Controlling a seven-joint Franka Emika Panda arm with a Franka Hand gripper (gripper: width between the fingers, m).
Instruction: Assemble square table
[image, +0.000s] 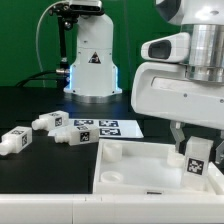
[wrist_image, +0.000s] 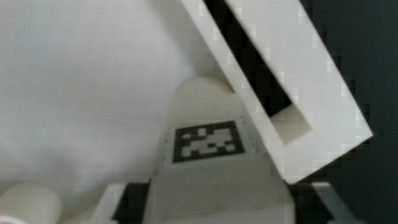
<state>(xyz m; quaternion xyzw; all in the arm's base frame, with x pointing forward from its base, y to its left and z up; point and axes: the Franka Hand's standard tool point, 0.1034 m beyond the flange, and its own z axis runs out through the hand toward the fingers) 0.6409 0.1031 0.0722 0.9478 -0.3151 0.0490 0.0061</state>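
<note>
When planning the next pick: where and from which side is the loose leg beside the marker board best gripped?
Probably mid-body on the loose leg, from straight above, jaws across its width: it lies on its side on the table, both flanks exposed.

No words, brand names or numbers can be made out anywhere here. The one sign is a dark triangular warning mark on the white robot base (image: 92, 62), its symbol too small to read. Everything else is black-and-white square code tags. There are several printed side by side on the marker board (image: 100, 128), two on each of the loose legs (image: 48, 122) lying on the dark table, and one on the fourth leg (image: 196, 162), seen blurred in the wrist view.
</note>
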